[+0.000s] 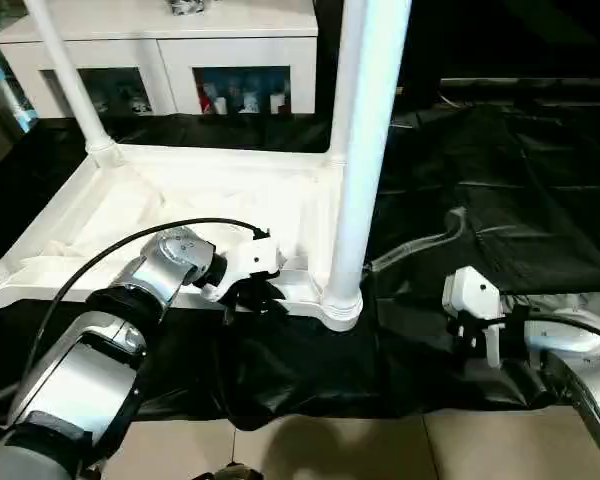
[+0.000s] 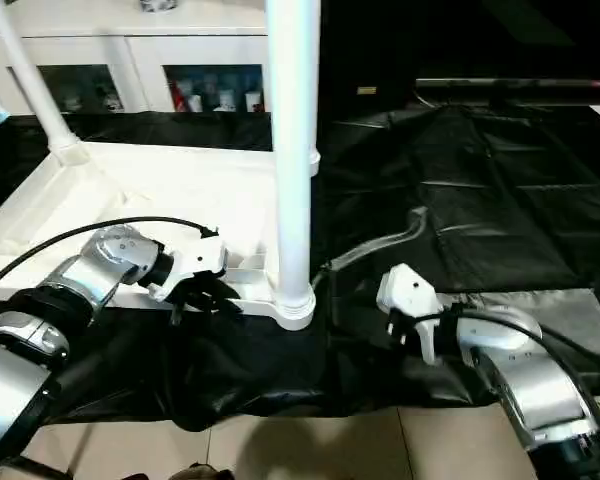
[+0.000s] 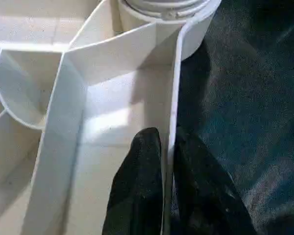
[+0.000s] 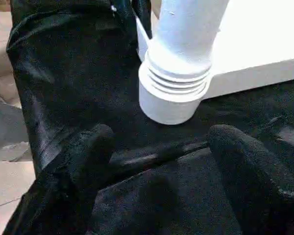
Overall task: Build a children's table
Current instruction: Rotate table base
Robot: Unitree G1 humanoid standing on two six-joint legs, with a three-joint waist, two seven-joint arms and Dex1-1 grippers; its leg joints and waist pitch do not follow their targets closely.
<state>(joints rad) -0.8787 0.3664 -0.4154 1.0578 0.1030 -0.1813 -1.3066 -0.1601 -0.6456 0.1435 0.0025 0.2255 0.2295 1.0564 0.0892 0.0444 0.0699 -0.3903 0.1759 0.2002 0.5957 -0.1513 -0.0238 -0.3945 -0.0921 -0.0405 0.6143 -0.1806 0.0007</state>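
Observation:
The white tabletop (image 1: 180, 205) lies underside up on a black cloth. One white leg (image 1: 365, 130) stands upright in the near right corner socket (image 4: 174, 98). A second leg (image 1: 65, 75) rises from the far left corner. My left gripper (image 1: 248, 297) is at the tabletop's near rim, left of that socket. In the left wrist view its fingers (image 3: 142, 166) are shut on the thin rim wall (image 3: 174, 88), one on each side. My right gripper (image 4: 162, 134) rests low over the cloth, just right of the socketed leg, open with nothing between its fingers.
A white cabinet (image 1: 170, 50) with glass fronts stands behind the tabletop. Black cloth (image 1: 500, 180) covers the floor to the right, with folds and a raised ridge. Tan floor tiles (image 1: 380, 445) lie along the near edge. A black cable (image 1: 90, 260) loops over my left forearm.

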